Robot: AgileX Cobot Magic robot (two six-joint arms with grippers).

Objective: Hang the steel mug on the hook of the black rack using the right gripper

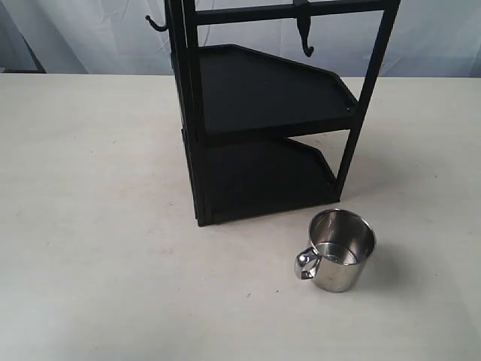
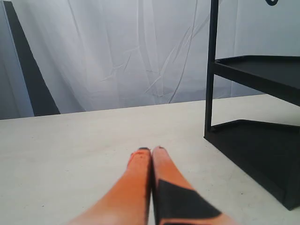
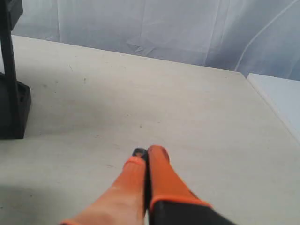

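Observation:
The steel mug [image 1: 342, 250] stands upright on the table, its looped handle pointing left, just in front of the black rack [image 1: 263, 113]. A slim black hook [image 1: 305, 36] hangs from the rack's top bar; a stubbier hook [image 1: 155, 25] sticks out at the upper left. Neither gripper shows in the exterior view. In the right wrist view my right gripper [image 3: 146, 152] is shut and empty, well above bare table, with a rack post [image 3: 9, 70] at the edge. In the left wrist view my left gripper [image 2: 151, 150] is shut, empty, beside the rack [image 2: 253, 140].
A white curtain [image 1: 68, 34] backs the scene. The cream table [image 1: 90, 226] spreads out left of the rack and in front of it. The table's edge [image 3: 262, 93] shows in the right wrist view.

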